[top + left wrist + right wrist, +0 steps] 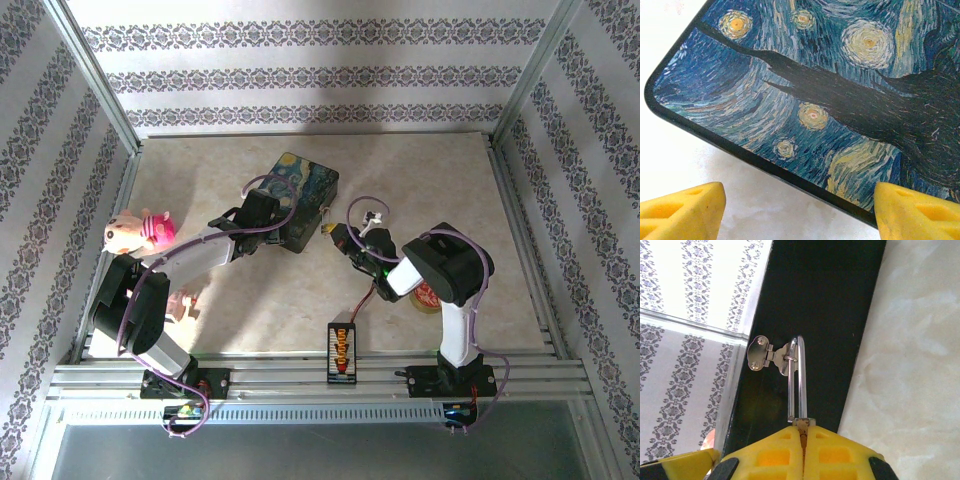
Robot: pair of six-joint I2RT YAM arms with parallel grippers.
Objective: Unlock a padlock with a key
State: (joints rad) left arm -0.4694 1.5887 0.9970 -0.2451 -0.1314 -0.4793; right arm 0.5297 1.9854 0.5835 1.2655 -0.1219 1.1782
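Silver-shackled padlock threaded through clasp.

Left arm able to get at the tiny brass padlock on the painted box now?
Probably not. The right arm's yellow fingers are shut around the tiny brass padlock, leaving just its thin silver shackle free in the silver clasp; the left arm's open fingers hover over the dark-blue painted box.

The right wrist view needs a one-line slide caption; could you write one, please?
Right gripper shut on the padlock, which is hooked through the clasp on the dark box.
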